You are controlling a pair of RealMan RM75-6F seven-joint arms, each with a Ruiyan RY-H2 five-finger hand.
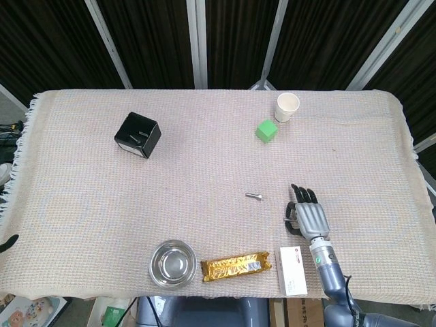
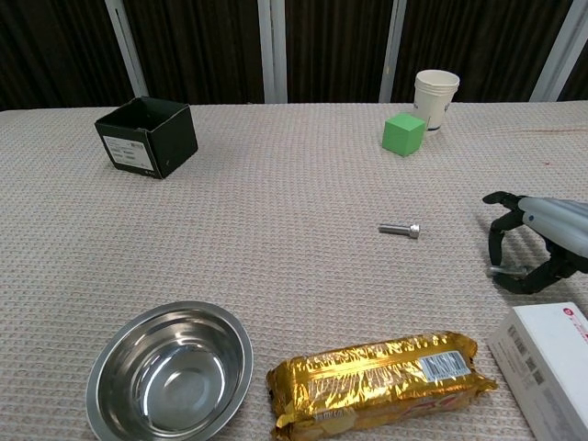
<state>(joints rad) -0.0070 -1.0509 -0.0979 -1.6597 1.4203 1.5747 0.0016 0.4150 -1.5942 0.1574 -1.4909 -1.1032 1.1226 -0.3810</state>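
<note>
My right hand (image 1: pixel 310 216) (image 2: pixel 542 243) hovers low over the cloth near the front right, its fingers curled down. It pinches a small metal bolt (image 2: pixel 503 270) between the thumb and a finger; the bolt's end (image 1: pixel 287 219) pokes out to the left of the hand. A second bolt (image 1: pixel 254 196) (image 2: pixel 399 229) lies loose on the cloth a short way to the left and beyond the hand. Of the left hand only a fingertip shows, at the left edge of the head view.
A white carton (image 1: pixel 292 270) (image 2: pixel 551 363) lies just in front of the right hand, beside a gold snack packet (image 1: pixel 235 266) (image 2: pixel 381 381) and a steel bowl (image 1: pixel 172 263) (image 2: pixel 170 372). Further back stand a black open box (image 1: pixel 137 135) (image 2: pixel 147 136), a green cube (image 1: pixel 266 131) (image 2: pixel 403 134) and a paper cup (image 1: pixel 287 107) (image 2: pixel 435 96).
</note>
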